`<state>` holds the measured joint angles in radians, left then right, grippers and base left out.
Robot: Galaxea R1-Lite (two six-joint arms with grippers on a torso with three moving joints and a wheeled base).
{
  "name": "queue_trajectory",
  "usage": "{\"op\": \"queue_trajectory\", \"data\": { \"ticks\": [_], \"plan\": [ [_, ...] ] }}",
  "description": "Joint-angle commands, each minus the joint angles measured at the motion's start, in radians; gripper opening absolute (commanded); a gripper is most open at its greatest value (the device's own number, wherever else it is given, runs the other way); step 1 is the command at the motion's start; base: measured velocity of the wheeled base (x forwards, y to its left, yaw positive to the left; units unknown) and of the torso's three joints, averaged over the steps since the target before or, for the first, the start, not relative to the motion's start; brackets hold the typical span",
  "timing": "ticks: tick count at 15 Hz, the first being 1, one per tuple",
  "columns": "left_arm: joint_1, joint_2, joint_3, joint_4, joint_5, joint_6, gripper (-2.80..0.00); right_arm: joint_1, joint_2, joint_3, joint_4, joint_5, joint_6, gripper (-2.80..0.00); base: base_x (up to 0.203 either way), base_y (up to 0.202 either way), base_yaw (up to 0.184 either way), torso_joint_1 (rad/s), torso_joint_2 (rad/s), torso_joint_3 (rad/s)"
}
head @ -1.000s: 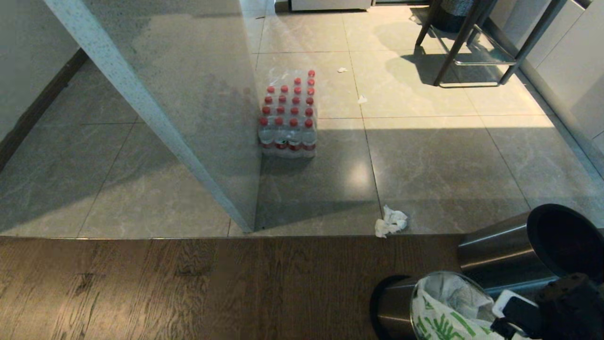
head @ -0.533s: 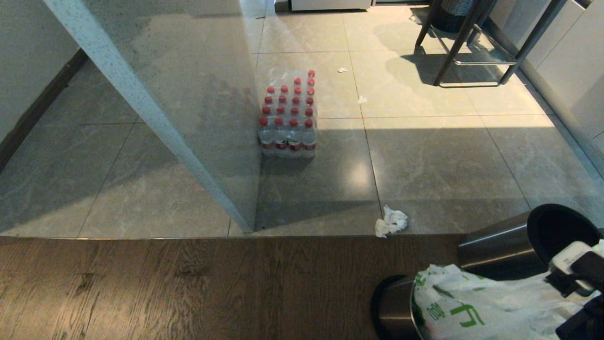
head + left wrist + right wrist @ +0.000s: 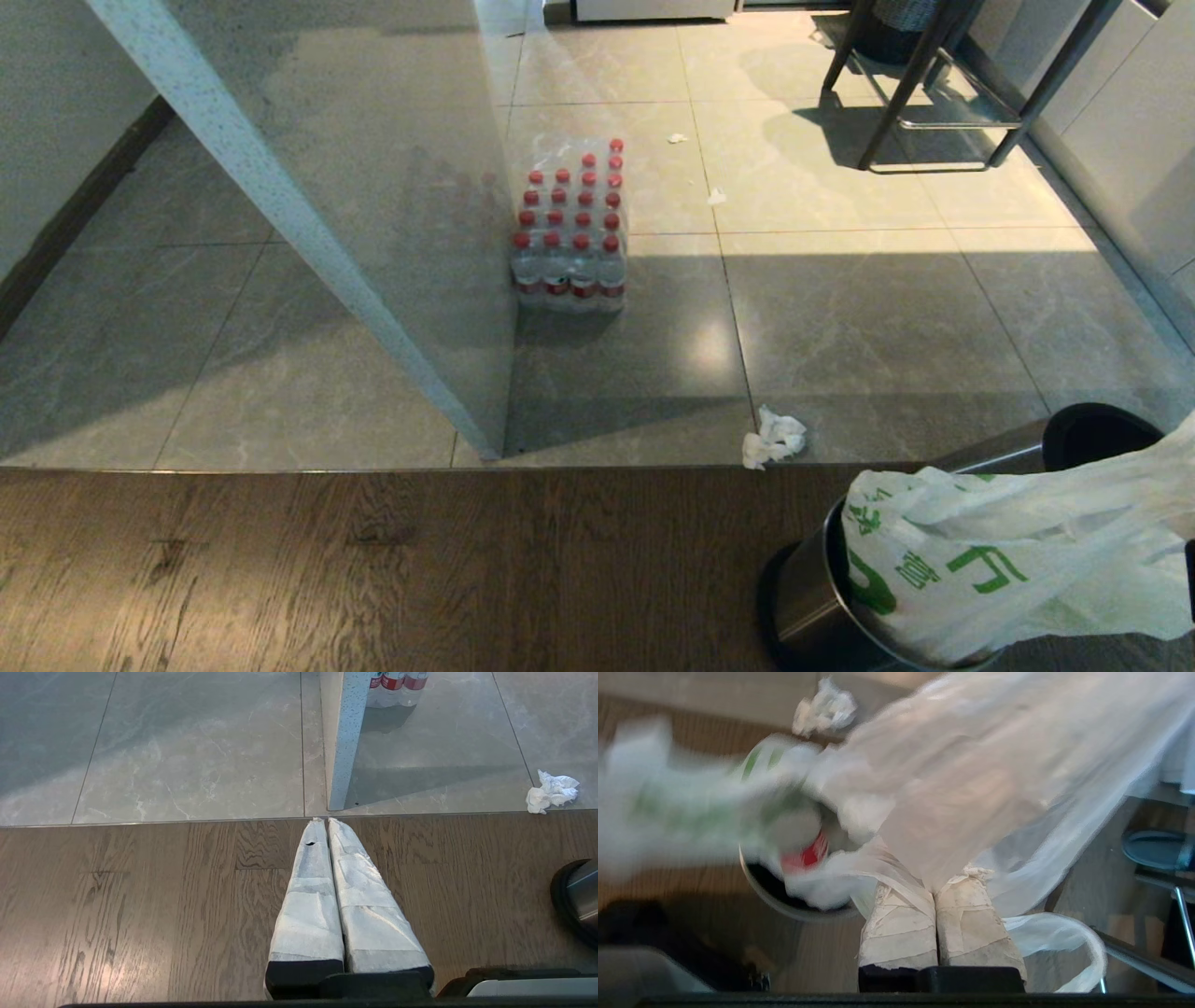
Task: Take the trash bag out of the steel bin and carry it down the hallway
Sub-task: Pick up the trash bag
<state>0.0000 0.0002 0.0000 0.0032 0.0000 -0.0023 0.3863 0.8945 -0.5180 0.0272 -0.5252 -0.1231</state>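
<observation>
Flooring: dark wood planks across the lower head view, grey tiles above.
Item, trash bag (image 3: pixel 1018 560): lower right of the head view, stretched taut toward the right edge, its lower end seemingly not yet clear of the steel bin (image 3: pixel 808 607).
Item, right end effector (image 3: pixel 934 891): closed, the bag's thin plastic pinched between its taped fingers (image 3: pixel 896 933).
Item, left end effector (image 3: pixel 327 823): closed on nothing, over bare planks, idle.
Handling advice: lift steadily and upward rather than sideways, so the bin probably stays standing; keep the pinch firm, since thin film may slip or tear.
Obscured: the gripping arm lies beyond the head view's right edge. A second steel cylinder (image 3: pixel 1088 439) is mostly covered by the bag. The right wrist view is smeared; something red (image 3: pixel 808 855) inside cannot be identified. The hallway cannot be picked out.
Also present: crumpled tissue (image 3: pixel 773 437); bottle pack (image 3: pixel 571 229).
</observation>
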Motion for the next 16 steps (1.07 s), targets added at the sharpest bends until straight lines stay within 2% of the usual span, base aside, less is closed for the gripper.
{"op": "queue_trajectory", "data": {
  "ticks": [1,6,9,12,13,15,16],
  "plan": [
    [0.0,0.0,0.0,0.0,0.0,-0.001,-2.8,-0.001,-0.039,-0.001,-0.003,-0.01,0.006,-2.8,0.0,0.0,0.0,0.0,0.0,0.0],
    [0.0,0.0,0.0,0.0,0.001,-0.001,-2.8,0.004,-0.184,0.059,-0.091,0.0,0.06,-2.8,0.0,0.0,0.0,0.0,0.0,0.0],
    [0.0,0.0,0.0,0.0,0.001,-0.001,-2.8,0.076,-0.298,0.074,-0.099,-0.001,0.114,-2.8,0.0,0.0,0.0,0.0,0.0,0.0],
    [0.0,0.0,0.0,0.0,0.001,-0.001,-2.8,0.081,-0.376,0.086,-0.09,0.011,0.126,-2.8,0.0,0.0,0.0,0.0,0.0,0.0],
    [0.0,0.0,0.0,0.0,0.0,-0.001,-2.8,0.076,-0.408,0.103,-0.085,0.012,0.126,-2.8,0.0,0.0,0.0,0.0,0.0,0.0],
    [0.0,0.0,0.0,0.0,0.0,-0.001,-2.8,0.008,-0.463,0.124,-0.041,0.029,0.127,-2.8,0.0,0.0,0.0,0.0,0.0,0.0],
    [0.0,0.0,0.0,0.0,0.001,-0.001,-2.8,-0.032,-0.487,0.119,0.003,0.075,0.126,-2.8,0.0,0.0,0.0,0.0,0.0,0.0]
  ]
}}
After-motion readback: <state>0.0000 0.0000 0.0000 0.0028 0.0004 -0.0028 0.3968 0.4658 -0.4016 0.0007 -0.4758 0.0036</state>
